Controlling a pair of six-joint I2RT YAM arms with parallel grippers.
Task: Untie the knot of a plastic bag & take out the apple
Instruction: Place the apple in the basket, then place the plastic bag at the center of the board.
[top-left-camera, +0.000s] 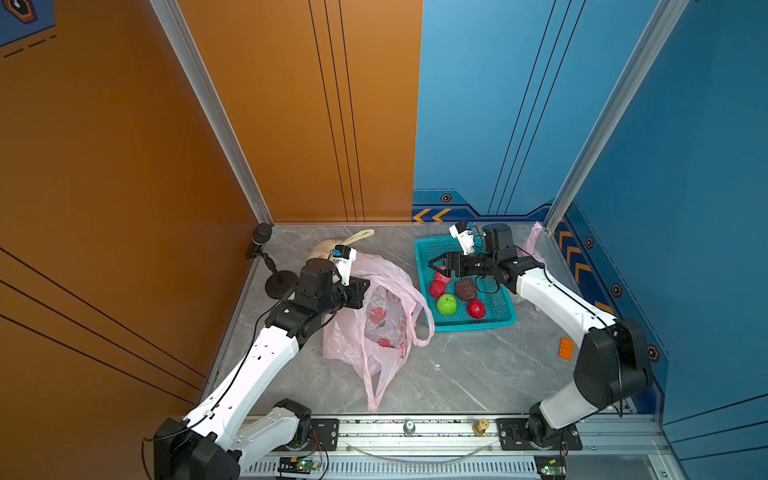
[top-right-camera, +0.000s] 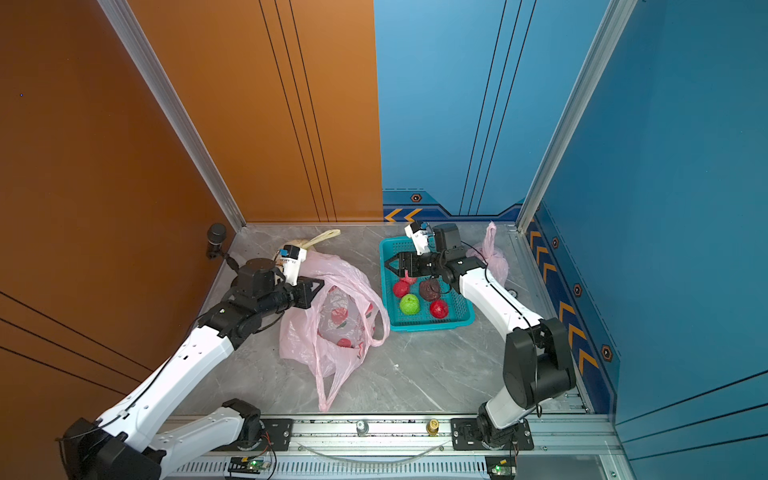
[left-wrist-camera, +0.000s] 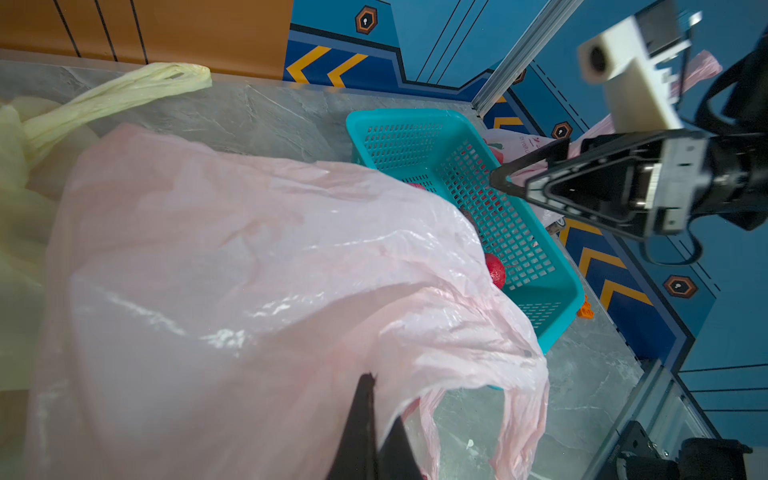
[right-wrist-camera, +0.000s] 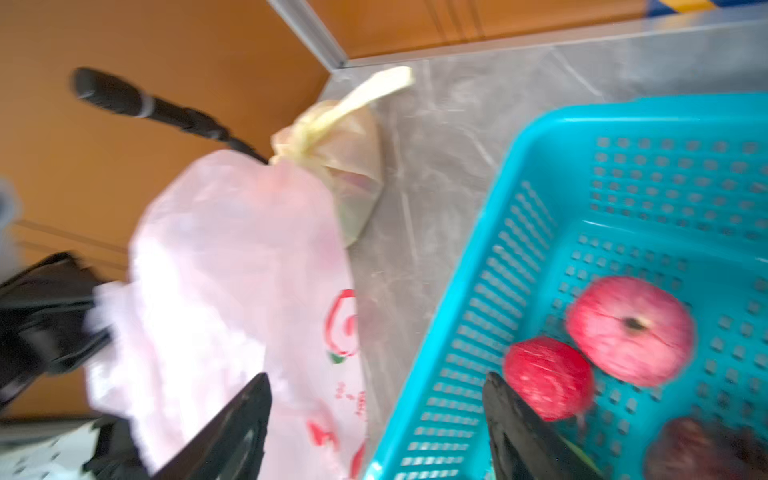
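Beginning at the right claw (top-left-camera: 438, 264): released, jaws wide apart, nothing between them, pointing roughly level across the desk (top-left-camera: 478, 374) toward the pink bag (top-left-camera: 345, 340). Directly below, a little back toward the wrist rather than ahead of the tips: the pink-red apple (right-wrist-camera: 629, 330), lying free in the teal basket (top-left-camera: 473, 326), stem dimple up, just beside a smaller red fruit (right-wrist-camera: 548, 378). Round, so no long axis to line up with. Further along the basket floor: a dark brown fruit (top-left-camera: 465, 289), a green one (top-left-camera: 446, 304), another red one (top-left-camera: 476, 308). Judged from that: bag still being worked on, this arm next to go left and close on its edge, best kept high to avoid nudging the fruit under the fingers. Across the gap, the left claw (top-right-camera: 318, 286): clenched on the upper edge of the bag, keeping that edge raised off the desk, handles lying loose, no knot showing. Red shapes visible through the plastic; print or more fruit, impossible to tell. If fruit: right arm nearer the basket, left arm nearer the bag.
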